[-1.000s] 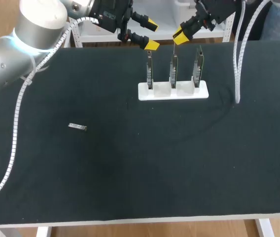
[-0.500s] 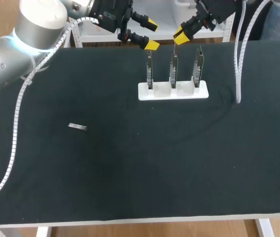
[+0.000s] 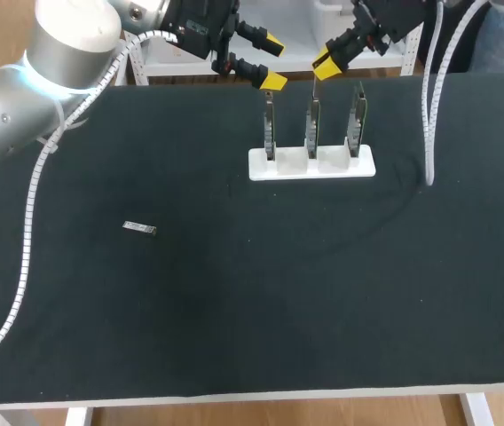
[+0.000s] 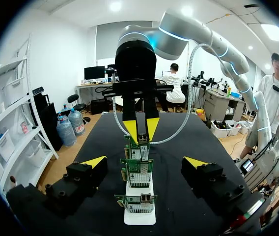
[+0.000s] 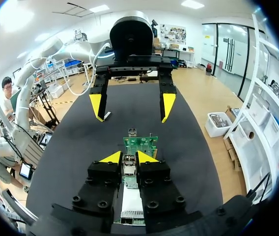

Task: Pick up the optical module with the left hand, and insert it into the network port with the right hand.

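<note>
The optical module [image 3: 139,228], a small silver bar, lies alone on the black table [image 3: 234,293] at the left. Three upright green circuit boards [image 3: 312,124] with network ports [image 4: 142,199] stand in a white holder [image 3: 311,164] at the back. My left gripper [image 3: 273,62] hangs open above the holder's left end, looking along the row [image 4: 146,161]. My right gripper [image 3: 323,67] faces it from the other end. Its fingers stand close together with a narrow gap [image 5: 128,158]. Through that gap I see more than one board, and nothing is held.
A ribbed white cable [image 3: 428,106] hangs from my right arm onto the table right of the holder. My left arm's cable [image 3: 30,222] trails along the left side.
</note>
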Motion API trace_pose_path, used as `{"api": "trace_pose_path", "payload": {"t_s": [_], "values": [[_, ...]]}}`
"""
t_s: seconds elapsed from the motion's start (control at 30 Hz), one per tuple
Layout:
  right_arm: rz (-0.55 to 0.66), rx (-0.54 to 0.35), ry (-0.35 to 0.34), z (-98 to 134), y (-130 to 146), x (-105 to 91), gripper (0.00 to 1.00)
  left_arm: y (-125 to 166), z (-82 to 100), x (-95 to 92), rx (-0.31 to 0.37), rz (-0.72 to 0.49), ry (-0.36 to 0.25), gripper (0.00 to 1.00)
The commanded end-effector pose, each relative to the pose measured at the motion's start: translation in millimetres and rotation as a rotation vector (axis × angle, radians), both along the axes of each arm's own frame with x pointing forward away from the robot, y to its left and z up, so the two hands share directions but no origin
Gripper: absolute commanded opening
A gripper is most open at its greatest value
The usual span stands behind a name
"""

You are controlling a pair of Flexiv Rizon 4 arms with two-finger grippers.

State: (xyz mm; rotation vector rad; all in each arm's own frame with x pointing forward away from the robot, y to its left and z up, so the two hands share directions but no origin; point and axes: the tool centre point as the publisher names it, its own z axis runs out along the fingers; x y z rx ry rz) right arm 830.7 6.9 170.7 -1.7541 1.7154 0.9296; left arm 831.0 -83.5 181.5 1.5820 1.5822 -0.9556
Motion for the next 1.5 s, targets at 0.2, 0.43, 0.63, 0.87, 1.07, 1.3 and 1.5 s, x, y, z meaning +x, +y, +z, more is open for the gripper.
{"api": "trace_pose_path", "payload": {"t_s": [0.2,0.43,0.63,0.87,1.07,1.3,1.5], "values": [[0.287,0.012,0.238,0.0,2.3,8.2,0.00,0.1,-0.6,-2.6,-0.001,0.005,-0.005,1.00],[0.284,0.012,0.244,-1.2,2.5,6.7,0.00,0.1,-0.6,-2.6,-0.001,0.005,-0.005,1.00],[0.269,0.010,0.234,0.6,2.7,7.5,0.00,0.1,-0.6,-2.6,-0.001,0.005,-0.005,1.00],[0.259,0.016,0.225,4.2,2.9,7.3,0.00,0.1,-0.6,-2.6,-0.001,0.005,-0.005,1.00],[0.242,0.017,0.215,6.7,2.3,6.8,0.00,0.1,-0.6,-2.6,-0.001,0.005,-0.005,1.00],[0.221,0.011,0.204,7.6,1.5,5.5,0.00,0.1,-0.6,-2.6,-0.001,0.005,-0.005,1.00],[0.205,0.007,0.198,8.0,1.2,5.5,0.00,0.1,-0.6,-2.6,-0.001,0.005,-0.005,1.00]]}}
